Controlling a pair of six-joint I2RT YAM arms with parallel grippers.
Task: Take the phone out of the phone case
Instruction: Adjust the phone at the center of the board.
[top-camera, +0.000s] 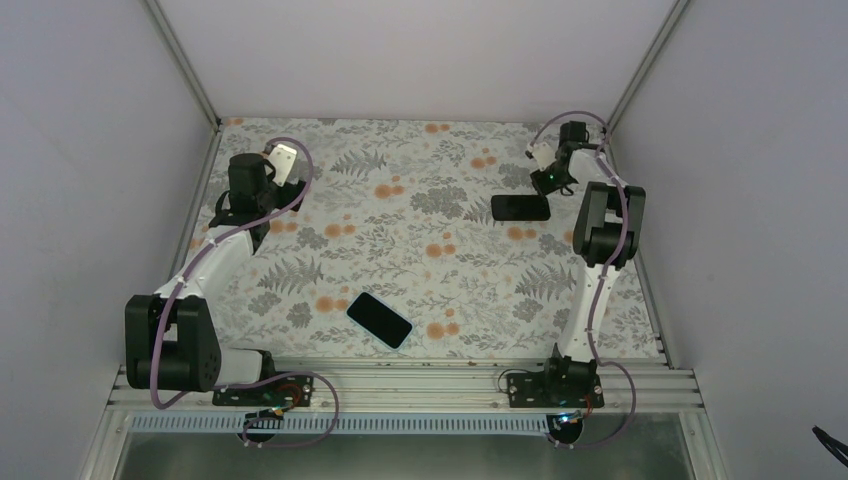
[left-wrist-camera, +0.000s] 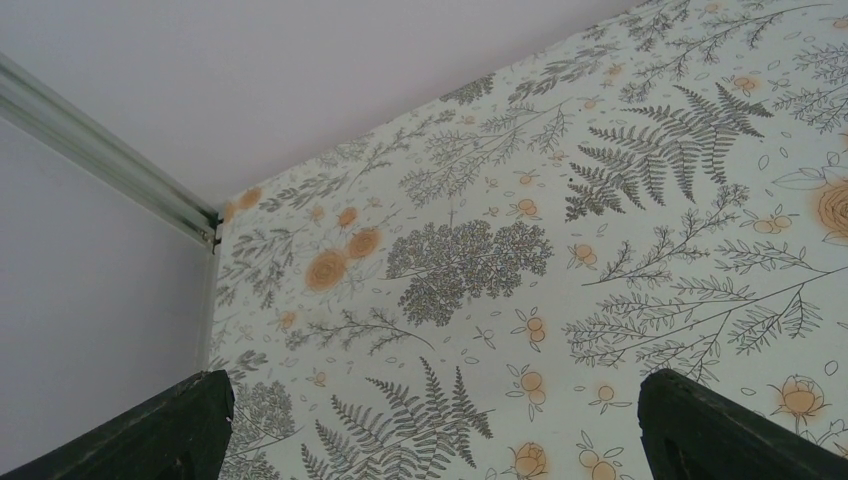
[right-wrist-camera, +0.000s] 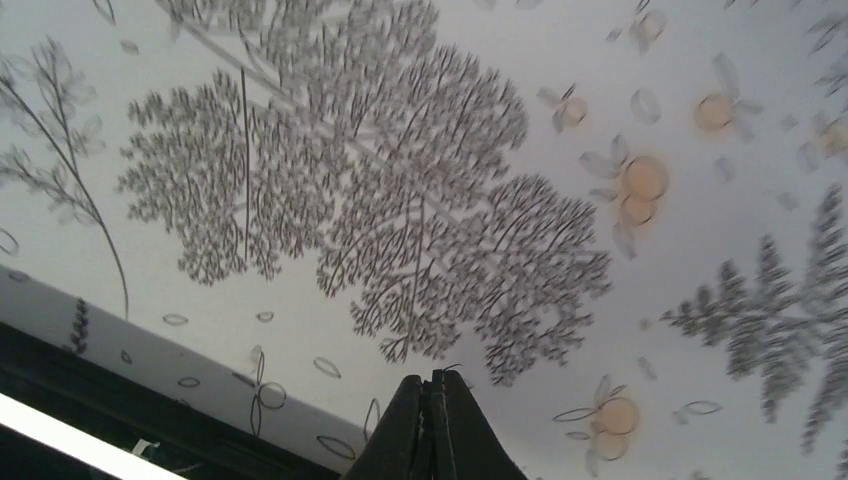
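Note:
Two flat black rectangles lie on the floral table cover. One lies slanted at the front centre. The other lies at the back right. I cannot tell which is the phone and which the case. My right gripper hangs just behind the back right rectangle. In the right wrist view it is shut with nothing between its fingers, and a dark glossy edge shows at the lower left. My left gripper is at the back left, open and empty, over bare cloth.
White walls with metal corner posts close in the table on three sides. A metal rail runs along the near edge at the arm bases. The left wrist view shows the table's back left corner.

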